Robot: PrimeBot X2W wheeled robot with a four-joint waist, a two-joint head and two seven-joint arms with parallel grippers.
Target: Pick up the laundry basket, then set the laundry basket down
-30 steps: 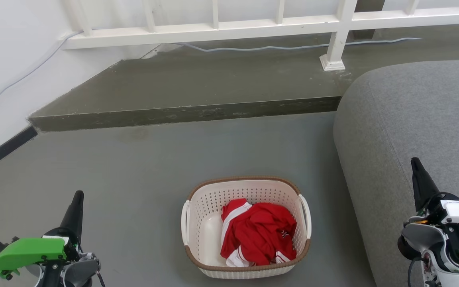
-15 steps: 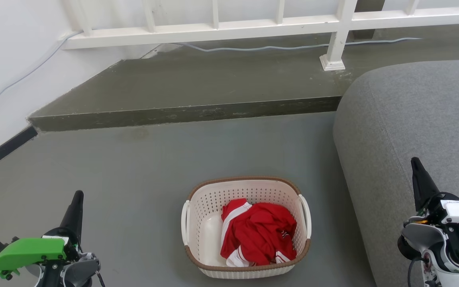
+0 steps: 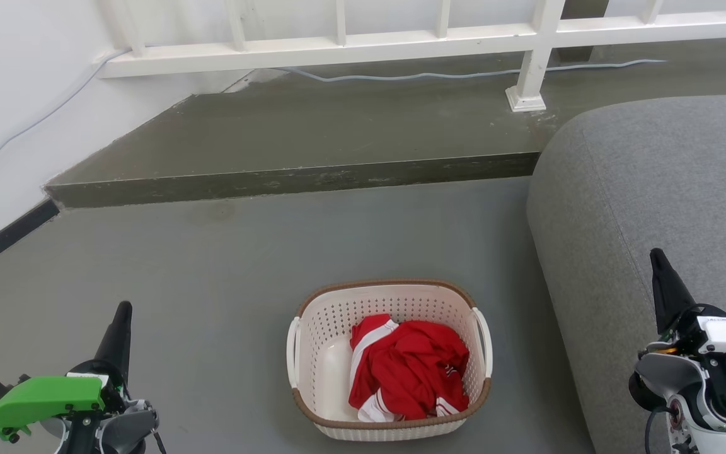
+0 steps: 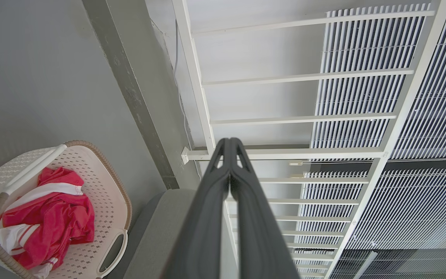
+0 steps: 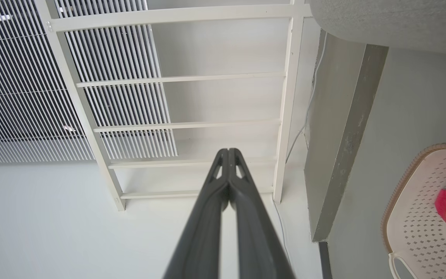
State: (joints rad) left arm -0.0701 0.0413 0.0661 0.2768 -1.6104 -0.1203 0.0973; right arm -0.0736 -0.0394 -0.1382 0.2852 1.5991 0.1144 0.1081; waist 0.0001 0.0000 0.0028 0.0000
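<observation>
Basket (image 3: 331, 325): on the grey floor (image 3: 212, 271), low centre of the head view, near the sofa (image 3: 653, 176).
Contents: crumpled red garment (image 3: 410, 369) with white stripes; a small white mark on it is too small to read.
Left gripper (image 3: 123, 312): fingers pressed together, empty, well to the basket's left.
Right gripper (image 3: 658, 258): fingers together, empty, seen against the sofa.

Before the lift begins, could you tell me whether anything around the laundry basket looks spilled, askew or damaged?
Nothing stands out. The laundry basket sits upright on the floor, rim intact, the red-and-white garment wholly inside. The left end effector and right end effector are shut, clear of it.
</observation>
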